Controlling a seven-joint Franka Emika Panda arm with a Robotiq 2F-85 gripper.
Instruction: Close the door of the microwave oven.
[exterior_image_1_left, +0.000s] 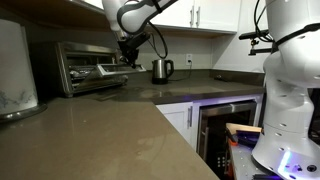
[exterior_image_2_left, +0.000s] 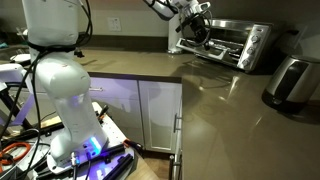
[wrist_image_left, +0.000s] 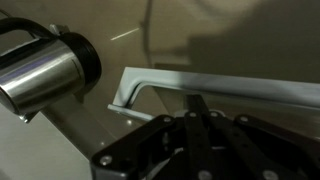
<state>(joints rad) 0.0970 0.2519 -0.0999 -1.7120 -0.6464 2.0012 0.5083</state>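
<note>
a kitchen: brown counter, white cabinets above, a steel kettle and a microwave oven along its back edge.

exterior views: opposite sides, sharing microwave oven | wrist: close above door

We see the arm as glossy white, rounded segments with dark rings at the joints, and a thin black cable loops off near its wrist. Our gripper is matte black throughout, built of angular linked bars with small round pins at the pivots, and its slim fingers are black too.
</note>
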